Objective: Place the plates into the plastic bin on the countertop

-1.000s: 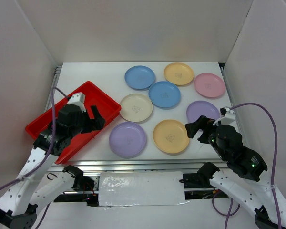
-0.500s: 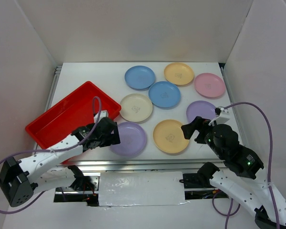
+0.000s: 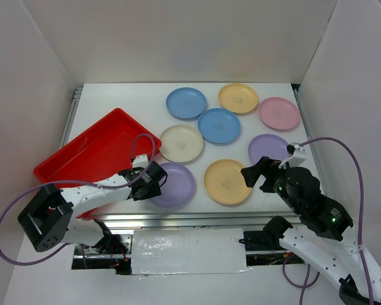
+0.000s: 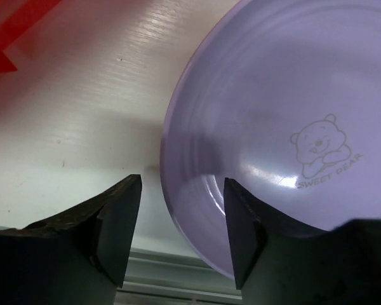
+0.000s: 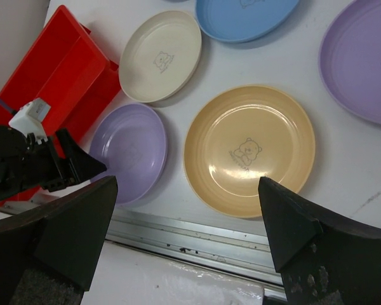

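Left gripper [image 4: 181, 190] stands partly open, fingers astride the rim of the near purple plate [image 3: 176, 184] — not clamped; right gripper [image 3: 257, 173] gapes wide, empty, above the yellow-orange plate [image 3: 227, 182]; red bin [image 3: 82, 152] sits just left of the purple plate.

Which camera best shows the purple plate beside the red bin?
Left wrist: the purple plate fills it, bear print readable, rim between the fingers of the left pincer. Top view shows it small; right wrist shows most of it, print unreadable.
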Tool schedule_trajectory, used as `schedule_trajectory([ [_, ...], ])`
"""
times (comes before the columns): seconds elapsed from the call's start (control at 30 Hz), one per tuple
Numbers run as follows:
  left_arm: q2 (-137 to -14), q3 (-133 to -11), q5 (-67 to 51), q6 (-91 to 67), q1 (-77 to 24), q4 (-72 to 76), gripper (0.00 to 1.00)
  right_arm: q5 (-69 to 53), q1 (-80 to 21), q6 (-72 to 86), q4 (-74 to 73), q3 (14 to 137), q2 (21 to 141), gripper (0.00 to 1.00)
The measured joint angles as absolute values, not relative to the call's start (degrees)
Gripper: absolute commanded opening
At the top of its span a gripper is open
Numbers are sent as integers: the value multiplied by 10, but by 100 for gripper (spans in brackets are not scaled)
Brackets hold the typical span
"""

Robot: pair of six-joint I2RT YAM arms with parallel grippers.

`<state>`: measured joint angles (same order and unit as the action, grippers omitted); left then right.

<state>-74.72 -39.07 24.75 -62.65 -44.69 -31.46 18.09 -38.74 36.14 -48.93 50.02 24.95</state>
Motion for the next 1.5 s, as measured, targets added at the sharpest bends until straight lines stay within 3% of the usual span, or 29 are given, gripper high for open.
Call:
schedule_trajectory([
  [0.07, -753, -384, 248, -634, -450, -303, 58, 179, -387, 361, -489, 500, 247, 100],
  [0.2, -753, -367, 251, -642, -453, -287, 52, 173, -387, 361, -489, 500, 243, 100],
  [0.3, -745, -355, 253, -652, -453, -272, 29, 170, -387, 361, -489, 500, 240, 100],
  [0.33, -739, -350, 256, -656, -453, -268, 17, 170, -387, 361, -489, 500, 239, 100],
  [0.47, -702, -343, 257, -679, -453, -241, 0, 169, -387, 361, -489, 500, 237, 100],
  [0.77, -594, -356, 281, -692, -521, -373, 0, 166, -387, 362, -489, 503, 236, 100],
  [1.03, -472, -488, 319, -653, -522, -474, 0, 156, -387, 362, -475, 503, 242, 100],
  [1.23, -526, -635, 344, -600, -328, -491, 0, 143, -387, 364, -441, 501, 277, 100],
  [1.5, -722, -722, 198, -502, 25, -442, 0, 121, -387, 366, -410, 497, 299, 100],
])
